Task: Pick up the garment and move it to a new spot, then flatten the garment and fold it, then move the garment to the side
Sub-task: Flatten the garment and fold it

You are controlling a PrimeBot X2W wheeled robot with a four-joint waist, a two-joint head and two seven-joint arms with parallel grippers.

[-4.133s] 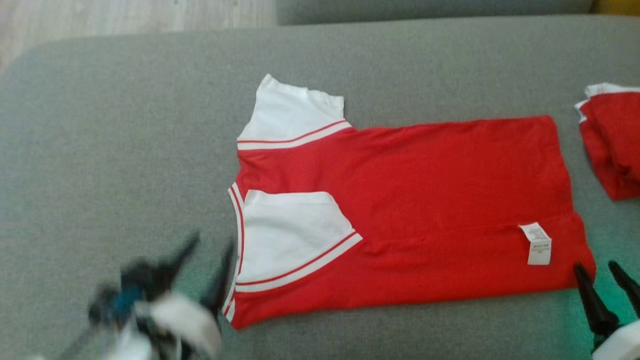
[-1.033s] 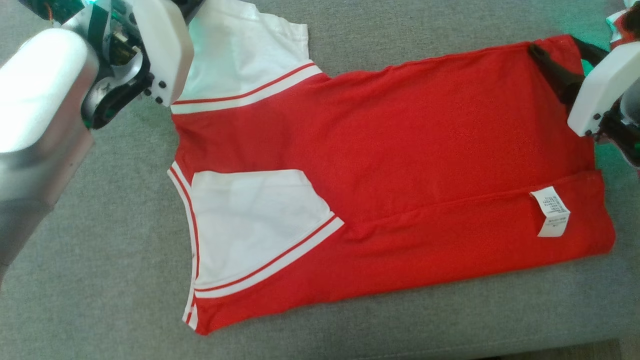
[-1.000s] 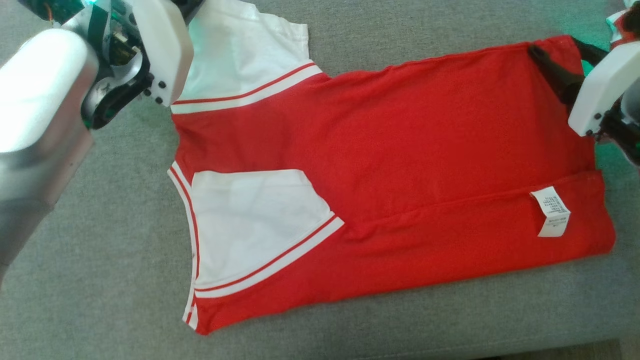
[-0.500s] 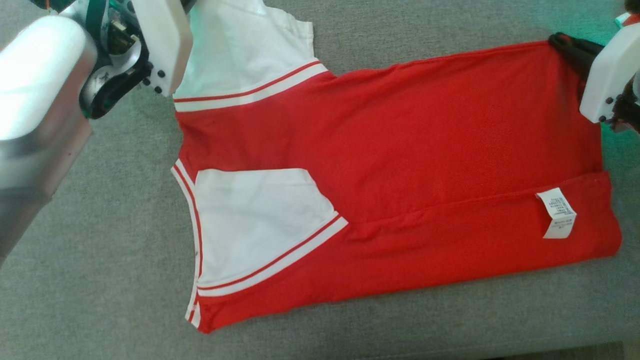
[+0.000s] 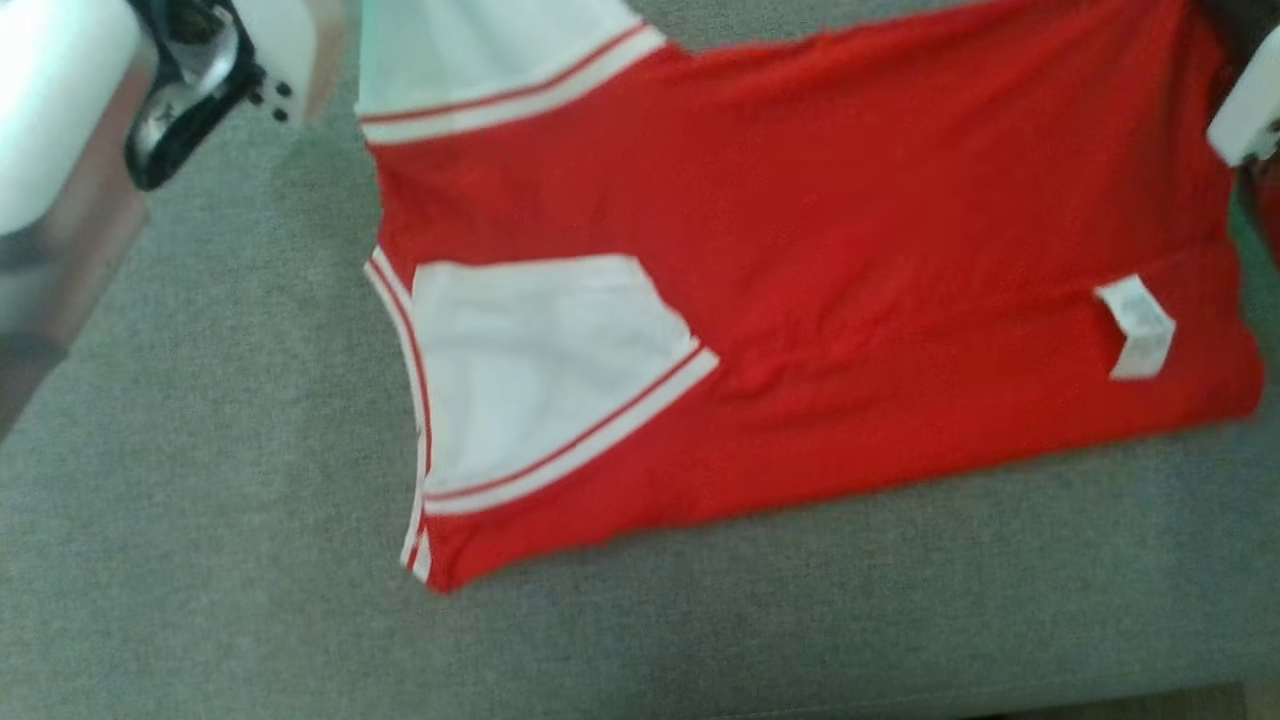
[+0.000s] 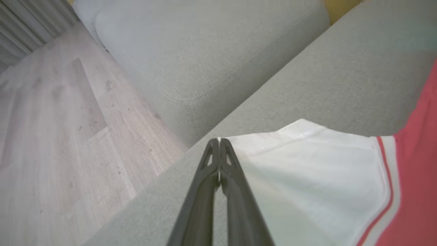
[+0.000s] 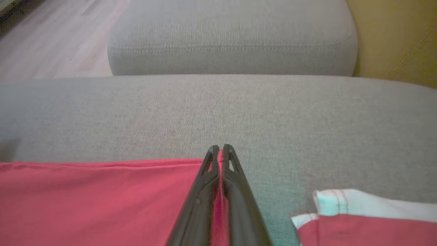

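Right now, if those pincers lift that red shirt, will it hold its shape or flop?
Probably flops: the red garment is thin cloth, lying creased and folded over itself. Pinched by the left gripper at the white sleeve and the right gripper at the hem, its middle would likely sag.

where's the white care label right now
In the head view, the white care label lies on the red garment near its right end, just under the fold line.
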